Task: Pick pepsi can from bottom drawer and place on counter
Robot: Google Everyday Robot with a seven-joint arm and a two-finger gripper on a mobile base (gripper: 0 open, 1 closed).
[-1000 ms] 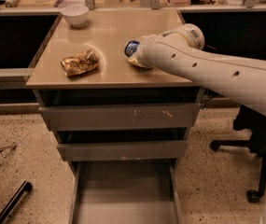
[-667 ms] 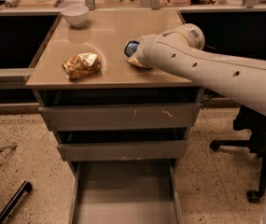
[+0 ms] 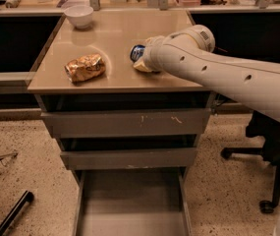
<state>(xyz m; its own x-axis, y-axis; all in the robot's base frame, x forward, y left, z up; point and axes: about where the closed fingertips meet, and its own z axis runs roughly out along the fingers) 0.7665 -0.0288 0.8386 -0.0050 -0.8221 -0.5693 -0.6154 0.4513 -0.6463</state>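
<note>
The pepsi can (image 3: 136, 51), blue with a silver end, is on the counter (image 3: 110, 33) right of its middle, only its left end showing. My gripper (image 3: 142, 62) is right at the can, mostly hidden behind my white forearm, which reaches in from the right. The bottom drawer (image 3: 129, 200) is pulled open below, and its grey floor is bare.
A crinkled golden snack bag (image 3: 84, 67) lies on the counter's left front. A white bowl (image 3: 79, 15) stands at the back left. The two upper drawers (image 3: 127, 123) are slightly ajar. An office chair base (image 3: 272, 181) stands to the right, and a black object (image 3: 12, 214) lies on the floor at left.
</note>
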